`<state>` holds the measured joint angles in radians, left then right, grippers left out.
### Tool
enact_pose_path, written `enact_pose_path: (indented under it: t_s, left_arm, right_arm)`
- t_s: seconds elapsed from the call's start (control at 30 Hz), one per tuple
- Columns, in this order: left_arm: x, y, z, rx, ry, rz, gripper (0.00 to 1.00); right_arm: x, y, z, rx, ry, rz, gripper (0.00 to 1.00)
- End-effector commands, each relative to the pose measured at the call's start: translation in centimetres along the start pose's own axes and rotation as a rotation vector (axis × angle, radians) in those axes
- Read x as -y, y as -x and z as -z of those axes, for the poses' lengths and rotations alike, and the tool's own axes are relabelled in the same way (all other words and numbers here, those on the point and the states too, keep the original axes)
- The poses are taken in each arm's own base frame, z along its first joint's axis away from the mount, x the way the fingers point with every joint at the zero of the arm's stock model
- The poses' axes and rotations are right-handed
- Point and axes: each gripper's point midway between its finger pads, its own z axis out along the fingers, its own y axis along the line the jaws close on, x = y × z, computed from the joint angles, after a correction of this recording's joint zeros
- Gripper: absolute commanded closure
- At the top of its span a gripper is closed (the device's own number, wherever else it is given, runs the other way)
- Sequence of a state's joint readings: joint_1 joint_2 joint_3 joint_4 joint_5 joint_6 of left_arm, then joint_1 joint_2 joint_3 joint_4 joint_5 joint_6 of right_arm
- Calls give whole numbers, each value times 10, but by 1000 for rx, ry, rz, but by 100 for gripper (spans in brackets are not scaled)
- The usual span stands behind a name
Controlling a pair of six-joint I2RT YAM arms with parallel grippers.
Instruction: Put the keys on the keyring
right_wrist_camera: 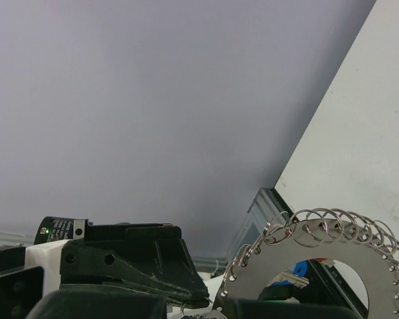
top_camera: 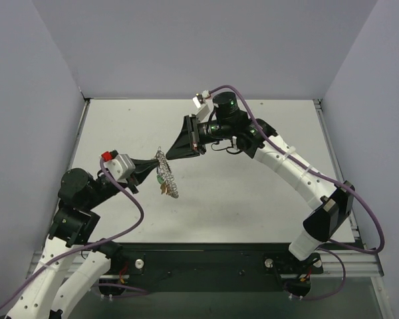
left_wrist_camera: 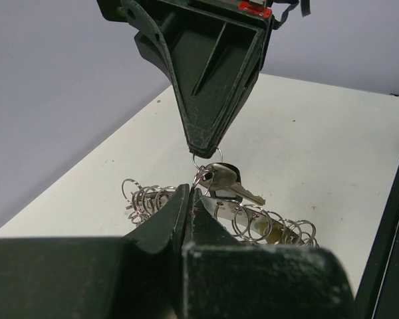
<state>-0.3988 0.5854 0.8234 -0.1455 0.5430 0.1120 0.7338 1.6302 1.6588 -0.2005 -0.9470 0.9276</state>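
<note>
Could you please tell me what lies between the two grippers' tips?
In the left wrist view, a small split ring and silver key lie between the right gripper and left gripper, by the keyring.

The left gripper (left_wrist_camera: 189,199) closes its dark fingers (left_wrist_camera: 167,216) on the rim of the keyring (left_wrist_camera: 266,226), whose coils fan out to both sides above the white desk (left_wrist_camera: 319,133). From above, the right gripper (left_wrist_camera: 209,145) pinches what appears to be a wire loop (left_wrist_camera: 206,161) carrying a silvery key (left_wrist_camera: 227,185).
</note>
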Motion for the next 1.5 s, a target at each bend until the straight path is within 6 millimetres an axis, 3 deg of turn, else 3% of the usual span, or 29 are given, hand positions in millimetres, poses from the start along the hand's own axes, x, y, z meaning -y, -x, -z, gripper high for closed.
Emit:
enact_pose_path:
  t_s: [0.0, 0.27, 0.57, 0.8, 0.87, 0.97, 1.1, 1.17, 1.47]
  left_arm:
    - [6, 36, 4, 107, -33, -57, 100]
    - [13, 50, 12, 147, -44, -47, 100]
    - [16, 58, 16, 161, -51, -51, 100]
    - [19, 50, 17, 97, -72, -61, 100]
    - [12, 39, 19, 49, -33, -55, 100]
    - [4, 24, 21, -10, 23, -30, 100]
    - [-5, 6, 17, -74, 60, 20, 100]
    - [-13, 1, 14, -103, 93, 45, 100]
    - [-40, 2, 0, -167, 114, 156, 100]
  right_arm:
    - [-37, -1, 26, 18, 116, 111, 100]
    - [-6, -1, 27, 31, 24, 106, 100]
    - [2, -6, 32, 19, -9, 157, 100]
    - [10, -6, 33, 29, -38, 194, 100]
    - [33, -4, 33, 45, -108, 213, 100]
    - [86, 1, 34, 70, -286, 216, 96]
    - [169, 8, 30, 52, -547, 205, 49]
    - [203, 12, 25, 28, -660, 183, 39]
    - [287, 11, -8, -160, -863, 347, 32]
